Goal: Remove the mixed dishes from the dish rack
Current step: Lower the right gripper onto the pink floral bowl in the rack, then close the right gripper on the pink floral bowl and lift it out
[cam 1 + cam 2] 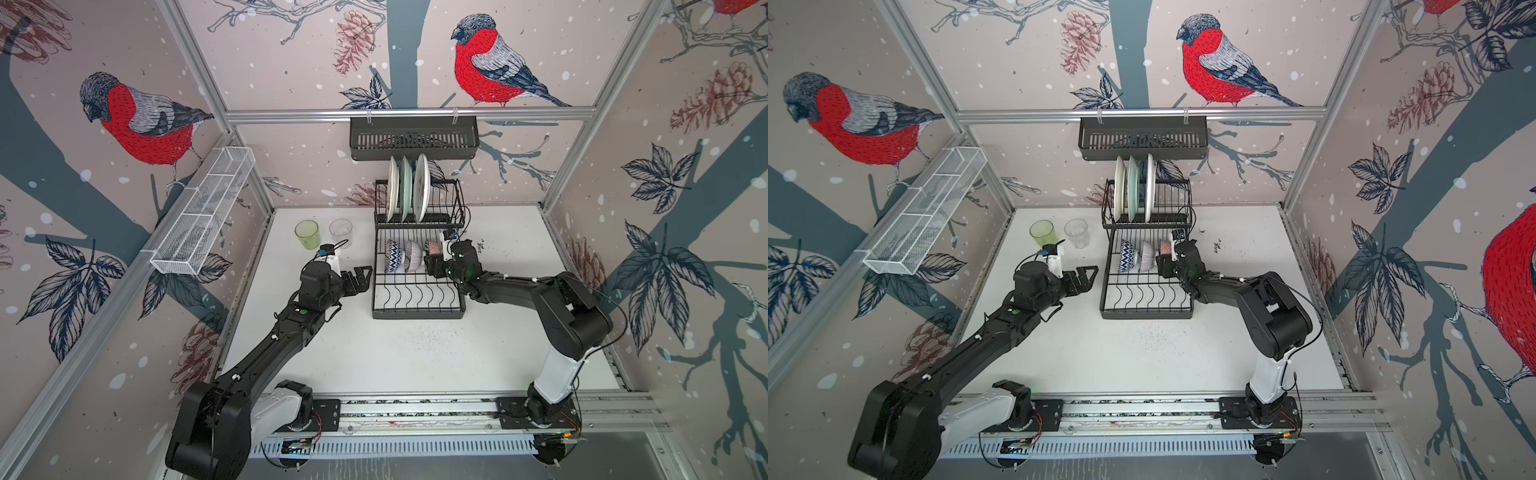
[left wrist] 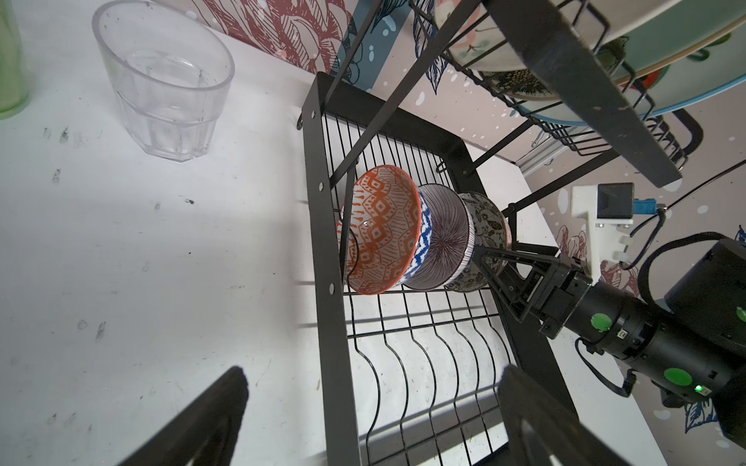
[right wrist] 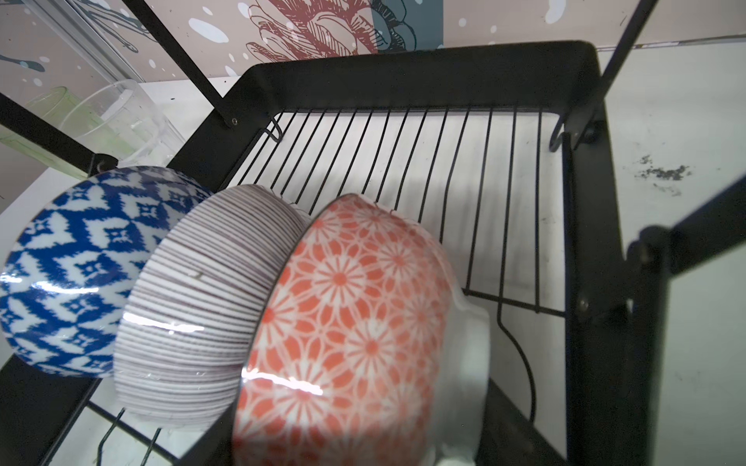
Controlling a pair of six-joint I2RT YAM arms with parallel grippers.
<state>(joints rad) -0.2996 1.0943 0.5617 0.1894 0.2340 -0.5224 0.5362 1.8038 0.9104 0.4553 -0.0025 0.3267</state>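
The black dish rack (image 1: pixel 417 311) stands at the back middle of the table. Three plates (image 1: pixel 405 189) stand on edge in its upper tier. On the lower grid three bowls lean in a row: blue zigzag (image 3: pixel 80 266), thin-striped (image 3: pixel 202 302) and orange-flowered (image 3: pixel 355 322). My right gripper (image 1: pixel 432 261) reaches in from the right. It is closing on the orange-flowered bowl (image 1: pixel 433 246), whose edge is between its jaws. One finger (image 2: pixel 482 258) touches that bowl's rim. My left gripper (image 1: pixel 362 277) hangs open at the rack's left edge, holding nothing. A green tumbler (image 1: pixel 307 234) and a clear tumbler (image 1: pixel 340 230) stand on the table, left of the rack.
A black slotted basket (image 1: pixel 413 139) hangs on the back rail just above the plates. A long white mesh basket (image 1: pixel 203 212) runs along the left wall. The white table (image 1: pixel 415 357) stretches in front of the rack to the arm rail.
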